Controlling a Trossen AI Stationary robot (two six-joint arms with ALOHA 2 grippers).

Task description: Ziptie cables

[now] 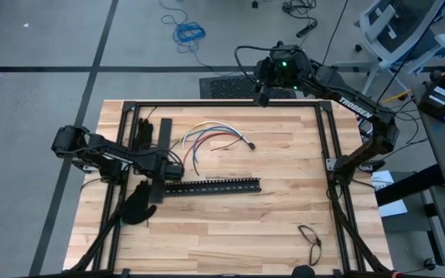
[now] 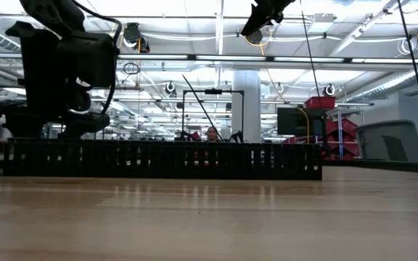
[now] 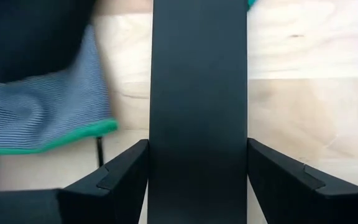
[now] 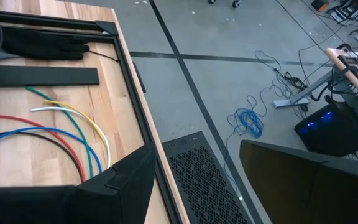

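Observation:
The cables (image 1: 207,137), a loose bunch of red, blue, white, yellow and green wires (image 4: 61,124), lie on the wooden table toward its far side. I cannot make out the zipties. A flat black bar (image 1: 161,158) runs from far to near at the table's left. My left gripper (image 1: 163,164) stands over the bar's middle and is shut on it. My right gripper (image 4: 194,180) hangs high over the table's far edge, open, with nothing between its fingers. My left gripper pinches the flat black bar by its two long edges (image 3: 157,171), one finger on each side, about halfway along it. The fingers (image 3: 126,177) come steeply from above and lie across the bar. Whether the bar is off the table cannot be told.
A long black slotted bar (image 1: 211,185) lies across the table's middle and fills the low view (image 2: 165,159). Black gloves lie at the far left (image 1: 143,131) and the near left (image 1: 137,207); one shows a green cuff (image 3: 48,140). A small dark loop (image 1: 310,235) lies near right.

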